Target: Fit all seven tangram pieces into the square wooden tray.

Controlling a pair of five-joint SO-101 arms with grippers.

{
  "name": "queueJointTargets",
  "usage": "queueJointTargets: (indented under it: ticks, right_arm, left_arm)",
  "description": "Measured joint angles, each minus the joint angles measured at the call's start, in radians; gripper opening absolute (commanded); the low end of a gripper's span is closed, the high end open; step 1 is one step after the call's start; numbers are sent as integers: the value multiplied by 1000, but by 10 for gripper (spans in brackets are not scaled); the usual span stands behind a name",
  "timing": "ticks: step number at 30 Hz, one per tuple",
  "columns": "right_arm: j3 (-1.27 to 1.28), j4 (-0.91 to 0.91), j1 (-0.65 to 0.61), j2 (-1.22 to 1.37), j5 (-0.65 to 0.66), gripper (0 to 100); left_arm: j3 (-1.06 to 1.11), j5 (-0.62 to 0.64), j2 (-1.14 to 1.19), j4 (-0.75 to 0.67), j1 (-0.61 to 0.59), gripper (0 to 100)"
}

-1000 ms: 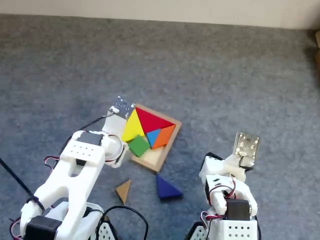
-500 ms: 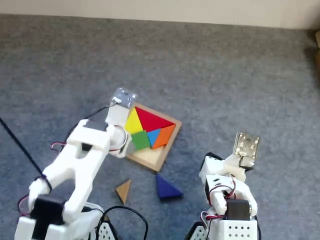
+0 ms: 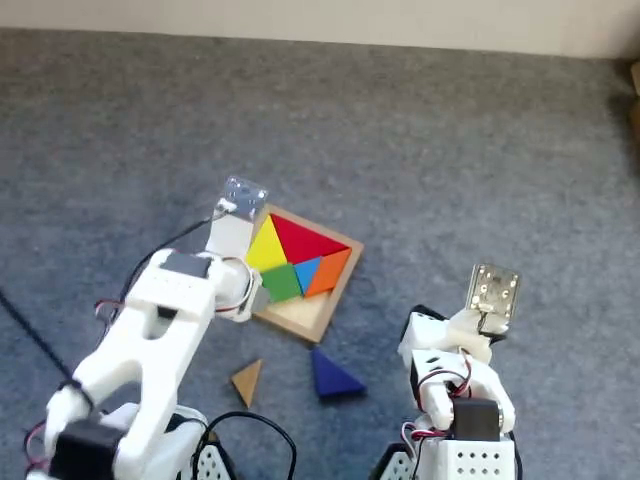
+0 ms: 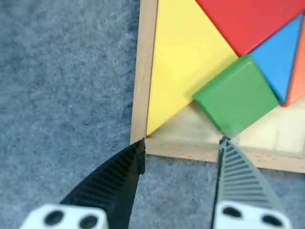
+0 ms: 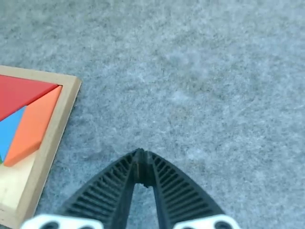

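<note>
Green square [image 3: 282, 281] nudged deeper into wooden tray [image 3: 300, 312], touching yellow triangle [image 4: 183, 62], left jaws apart, right jaws together.

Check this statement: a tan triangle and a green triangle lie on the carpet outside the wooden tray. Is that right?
No. The high view shows the second triangle is dark blue, not green. The tan triangle does lie on the carpet outside the wooden tray.

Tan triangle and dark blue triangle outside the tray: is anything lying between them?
No. In the high view, the stretch between the tan triangle and the dark blue triangle is bare grey carpet.
</note>
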Motion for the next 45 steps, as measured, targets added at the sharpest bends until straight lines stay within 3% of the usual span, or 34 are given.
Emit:
queueJointTargets:
  ticks: [7, 12, 15, 18, 25, 29, 35, 45]
  right_arm:
    - [0, 0, 0, 0, 0, 9]
    - [0, 0, 0, 0, 0, 9]
    - [0, 0, 0, 0, 0, 9]
    - [0, 0, 0, 0, 0, 9]
    - [0, 0, 0, 0, 0, 9]
    - [0, 0, 0, 0, 0, 9]
    - [0, 0, 0, 0, 0, 9]
    - [0, 0, 0, 0, 0, 9]
  left_arm:
    - [147, 2, -190, -109, 0, 245]
    - [175, 66, -209, -209, 0, 245]
    - [175, 43, -209, -215, 0, 245]
    - [169, 18, -209, -129, 2, 249]
    - [34, 9, -316, 269, 6, 253]
    - [28, 8, -351, 402, 52, 313]
    - [95, 8, -288, 384, 78, 319]
    - [84, -11, 55, 302, 77, 278]
